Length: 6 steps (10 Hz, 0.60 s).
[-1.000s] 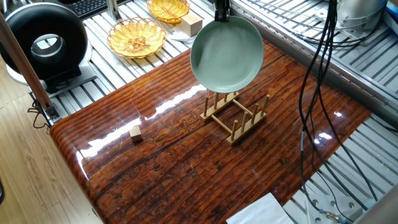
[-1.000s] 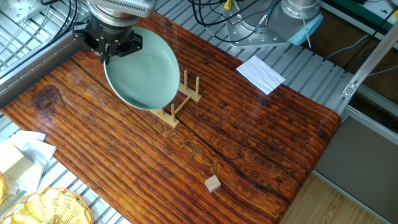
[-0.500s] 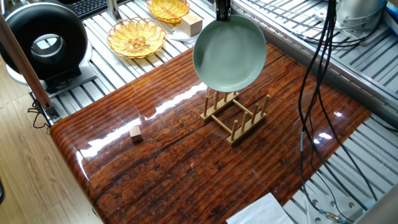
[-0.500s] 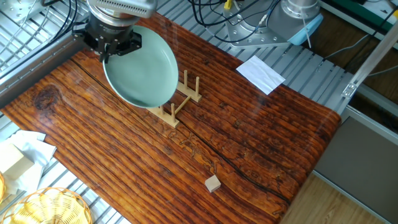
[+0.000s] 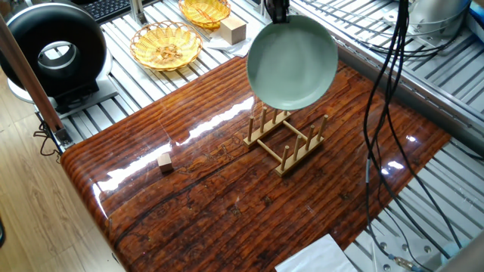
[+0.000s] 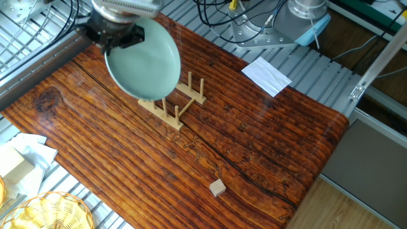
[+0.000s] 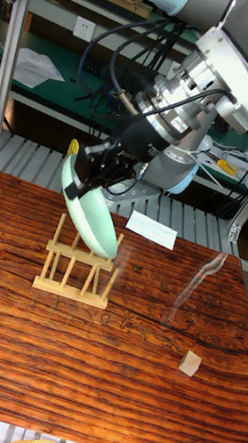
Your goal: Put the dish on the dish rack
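The dish is a pale mint-green plate, held on edge and tilted. My gripper is shut on its upper rim. The plate hangs just over the dish rack, a small light-wood rack with upright pegs standing mid-table. In the other fixed view the dish covers the far end of the rack, with the gripper above it. In the tall view the dish's lower edge sits close to the peg tops of the rack; whether it touches them I cannot tell.
A tiny wooden cube lies near the table's left edge. Two wicker baskets and a wooden block sit on the metal rollers behind. White paper lies beyond the table. Black cables hang at the right.
The dish has risen a little and shifted sideways over the rack, carried by the gripper. More of the rack's pegs show in the other fixed view.
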Motion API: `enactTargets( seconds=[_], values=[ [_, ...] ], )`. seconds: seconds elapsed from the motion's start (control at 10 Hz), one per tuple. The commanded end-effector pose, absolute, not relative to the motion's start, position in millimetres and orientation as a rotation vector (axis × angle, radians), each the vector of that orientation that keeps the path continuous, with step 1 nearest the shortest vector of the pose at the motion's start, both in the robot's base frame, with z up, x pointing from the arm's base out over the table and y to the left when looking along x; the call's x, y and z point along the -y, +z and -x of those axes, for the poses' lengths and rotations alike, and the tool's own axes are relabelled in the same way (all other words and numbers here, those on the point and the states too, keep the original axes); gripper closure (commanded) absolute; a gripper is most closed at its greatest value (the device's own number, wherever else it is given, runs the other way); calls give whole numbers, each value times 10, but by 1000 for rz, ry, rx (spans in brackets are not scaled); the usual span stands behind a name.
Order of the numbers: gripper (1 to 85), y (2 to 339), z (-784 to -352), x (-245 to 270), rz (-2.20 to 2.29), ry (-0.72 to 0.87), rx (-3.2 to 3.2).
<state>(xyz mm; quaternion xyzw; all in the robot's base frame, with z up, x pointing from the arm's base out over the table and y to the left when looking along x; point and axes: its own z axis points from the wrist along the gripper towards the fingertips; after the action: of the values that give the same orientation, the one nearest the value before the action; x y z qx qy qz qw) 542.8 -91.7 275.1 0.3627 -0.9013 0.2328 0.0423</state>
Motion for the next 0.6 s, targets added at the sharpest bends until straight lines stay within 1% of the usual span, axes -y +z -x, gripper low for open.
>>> enactTargets(
  seconds=[0.0, 0.2, 0.5],
  values=[
    [847, 2875, -5186, 847, -1058, 756, 2746],
    [847, 2943, -5130, 907, -1046, 853, 2712],
    [847, 2923, -4978, 867, -972, 967, 2685]
  ],
)
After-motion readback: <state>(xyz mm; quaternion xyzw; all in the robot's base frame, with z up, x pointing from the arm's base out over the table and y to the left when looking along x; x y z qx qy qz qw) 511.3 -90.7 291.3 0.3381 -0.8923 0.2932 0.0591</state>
